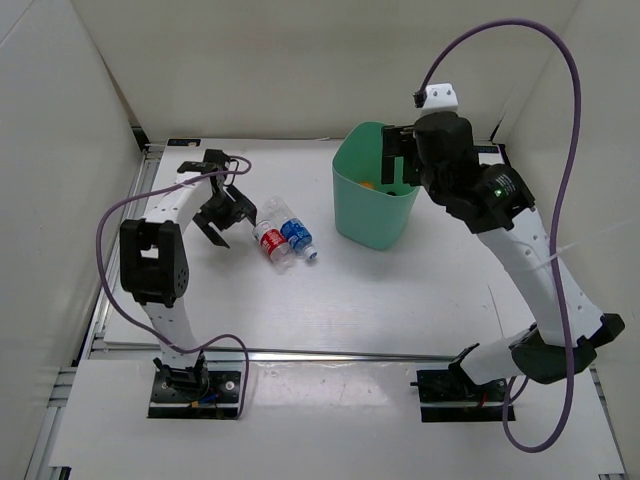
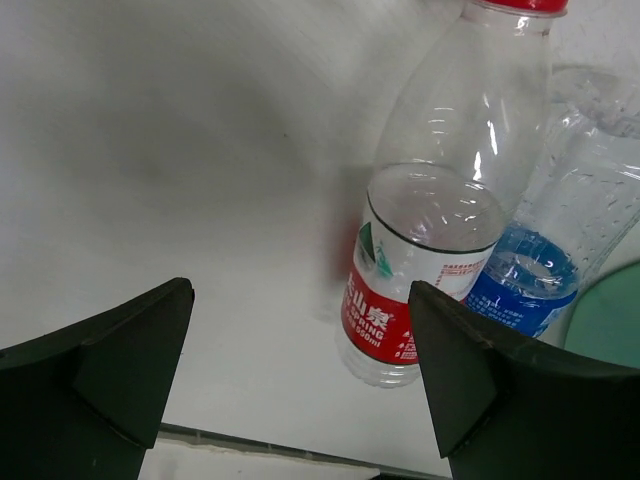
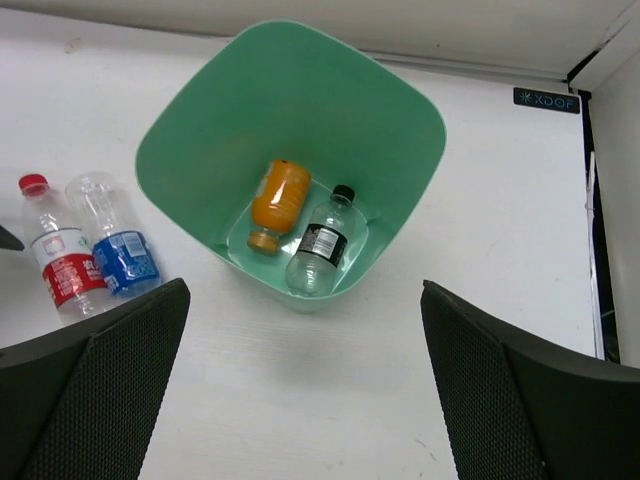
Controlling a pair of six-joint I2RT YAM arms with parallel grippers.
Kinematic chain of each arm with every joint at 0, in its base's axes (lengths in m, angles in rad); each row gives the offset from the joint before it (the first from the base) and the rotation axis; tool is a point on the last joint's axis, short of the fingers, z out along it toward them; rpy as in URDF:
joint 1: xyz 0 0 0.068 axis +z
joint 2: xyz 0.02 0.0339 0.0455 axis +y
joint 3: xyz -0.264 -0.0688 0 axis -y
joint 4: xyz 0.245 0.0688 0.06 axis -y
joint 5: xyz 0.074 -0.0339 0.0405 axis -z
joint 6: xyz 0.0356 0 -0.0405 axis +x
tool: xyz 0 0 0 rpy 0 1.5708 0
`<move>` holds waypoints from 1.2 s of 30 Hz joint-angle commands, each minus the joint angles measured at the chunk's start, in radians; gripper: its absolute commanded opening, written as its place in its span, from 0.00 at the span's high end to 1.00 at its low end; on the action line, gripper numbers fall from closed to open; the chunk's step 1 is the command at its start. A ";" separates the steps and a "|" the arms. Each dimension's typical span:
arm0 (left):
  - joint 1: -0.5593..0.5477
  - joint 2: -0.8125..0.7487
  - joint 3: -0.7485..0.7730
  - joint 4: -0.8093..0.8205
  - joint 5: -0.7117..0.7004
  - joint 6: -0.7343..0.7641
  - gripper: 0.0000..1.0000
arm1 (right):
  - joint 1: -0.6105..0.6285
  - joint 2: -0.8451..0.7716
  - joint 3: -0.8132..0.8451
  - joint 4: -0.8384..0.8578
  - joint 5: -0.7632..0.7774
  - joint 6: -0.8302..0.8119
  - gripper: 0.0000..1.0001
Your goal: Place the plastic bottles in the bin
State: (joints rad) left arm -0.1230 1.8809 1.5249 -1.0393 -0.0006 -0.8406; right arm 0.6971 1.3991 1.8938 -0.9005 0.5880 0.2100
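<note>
From above, the right gripper (image 1: pixel 397 160) hangs over the mint-green bin (image 1: pixel 372 215), while the red-label bottle (image 1: pixel 270 243) and blue-label bottle (image 1: pixel 297 238) lie side by side on the table (image 1: pixel 330 310) beside the left gripper (image 1: pixel 225 215). The left wrist camera shows that gripper's jaws wide and empty, both bottles just ahead. The right wrist camera shows wide, empty jaws above the bin, with the orange bottle (image 3: pixel 279 203) and black-capped bottle (image 3: pixel 320 245) inside: half done, two to go.

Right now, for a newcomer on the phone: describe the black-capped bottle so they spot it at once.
Look into the mint-green bin. Two bottles lie on its floor. Yours is the clear bottle with dark label and black cap, beside the all-orange bottle.
</note>
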 commanded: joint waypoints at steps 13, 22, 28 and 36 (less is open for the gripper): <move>-0.082 0.075 0.093 0.107 0.132 -0.002 0.00 | 0.005 -0.025 -0.070 -0.035 0.041 -0.034 0.00; -0.083 0.159 0.095 0.084 0.145 0.048 0.00 | 0.005 -0.044 -0.110 -0.017 0.019 -0.044 0.00; -0.092 0.181 0.046 0.093 0.168 0.077 0.19 | 0.005 -0.055 -0.153 -0.008 0.019 -0.044 0.00; -0.092 0.135 -0.034 0.093 0.137 0.097 0.63 | 0.005 -0.064 -0.174 -0.008 0.029 -0.044 0.00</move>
State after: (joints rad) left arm -0.2089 2.0457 1.5314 -0.9291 0.1745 -0.7677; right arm 0.6979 1.3666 1.7245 -0.9363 0.5995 0.1753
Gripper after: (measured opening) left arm 0.678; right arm 0.998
